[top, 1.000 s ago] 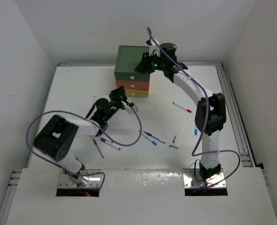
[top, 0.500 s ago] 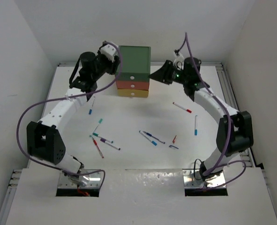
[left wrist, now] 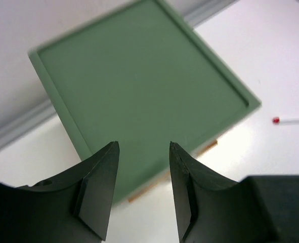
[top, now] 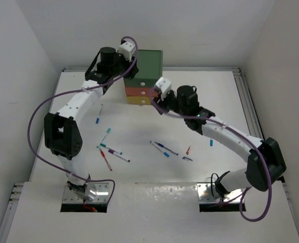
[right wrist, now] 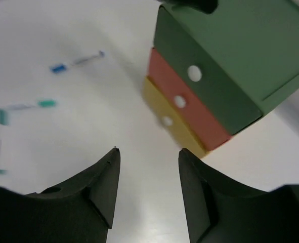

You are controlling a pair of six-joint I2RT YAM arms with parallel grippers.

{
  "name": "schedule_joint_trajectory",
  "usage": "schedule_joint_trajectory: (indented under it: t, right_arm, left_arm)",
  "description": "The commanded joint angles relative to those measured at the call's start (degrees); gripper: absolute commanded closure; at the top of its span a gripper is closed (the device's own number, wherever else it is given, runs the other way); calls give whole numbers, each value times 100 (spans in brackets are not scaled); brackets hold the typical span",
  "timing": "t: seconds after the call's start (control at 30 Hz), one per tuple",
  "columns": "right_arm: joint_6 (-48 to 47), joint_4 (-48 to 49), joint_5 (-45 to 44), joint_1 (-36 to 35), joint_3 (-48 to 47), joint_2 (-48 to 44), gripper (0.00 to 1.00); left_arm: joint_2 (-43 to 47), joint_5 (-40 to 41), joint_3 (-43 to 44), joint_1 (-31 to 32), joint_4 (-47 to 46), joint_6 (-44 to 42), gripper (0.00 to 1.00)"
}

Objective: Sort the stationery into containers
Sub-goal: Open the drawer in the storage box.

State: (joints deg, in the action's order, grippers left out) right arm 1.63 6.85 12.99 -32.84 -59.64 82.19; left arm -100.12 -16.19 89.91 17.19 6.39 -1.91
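Left claw (left wrist: pixel 142 148) and right claw (right wrist: pixel 148 152) gape empty; right should square onto a drawer knob (right wrist: pixel 179 101) while left steadies the cabinet (left wrist: pixel 139 86).

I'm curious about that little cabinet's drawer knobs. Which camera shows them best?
The right wrist view: all three knobs face it, large though blurred. The top view shows them tiny. The left wrist view shows only the cabinet, its green top.

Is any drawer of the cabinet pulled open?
No, the green drawer, red drawer and yellow drawer all sit flush in the cabinet.
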Motion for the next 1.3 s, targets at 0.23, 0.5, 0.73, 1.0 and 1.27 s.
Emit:
schedule_joint_trajectory:
  t: [0.23, 0.5, 0.73, 1.0, 1.27]
  right_arm:
    - [-5549, 5453, -4031, -1338, 2201, 1568, 53]
    - [-6429, 7558, -4165, -1717, 1921, 2678, 52]
    - [-7431, 8737, -4041, -1779, 1193, 3935, 51]
    - [-7607, 8745, -4323, -1761, 611, 4463, 54]
    - [-7721, 8763, -4235, -1700, 173, 4700, 53]
  left_arm:
    - [-1054, -78, 1978, 21, 978, -108, 49]
    - [-1124, -43, 1873, 4, 829, -11, 49]
    - [-1256, 72, 1820, 30, 626, -2, 49]
    - [-1493, 168, 1908, 74, 705, -90, 49]
    - [-1511, 256, 1670, 118, 486, 24, 49]
